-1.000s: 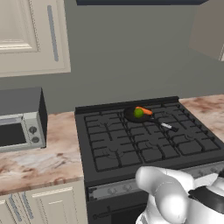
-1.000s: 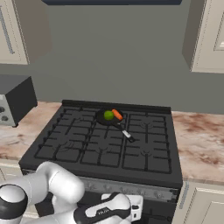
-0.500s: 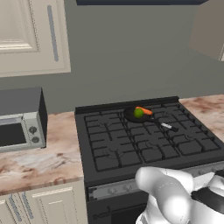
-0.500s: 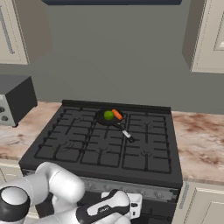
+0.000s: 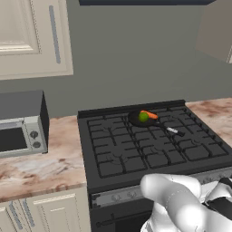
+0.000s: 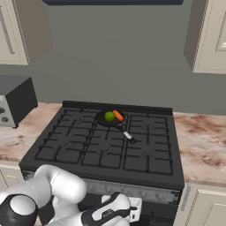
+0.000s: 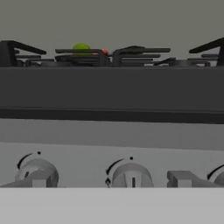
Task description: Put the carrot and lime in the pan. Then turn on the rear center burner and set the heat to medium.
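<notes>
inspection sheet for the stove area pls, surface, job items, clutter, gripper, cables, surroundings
surface: black stove with cast-iron grating, set between marble counters
job's things: pan on the rear center burner; lime and carrot lie in it; pan handle points toward the front
clutter: nothing seen on the grating besides the pan
grippers: gripper low at the stove front, jaws open, holding nothing; control knob straight ahead in the hand view
cables: nothing seen
surroundings: microwave on the left counter; cream cabinets above

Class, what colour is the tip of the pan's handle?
Black, on the pan; clearest in the right base view.
</notes>
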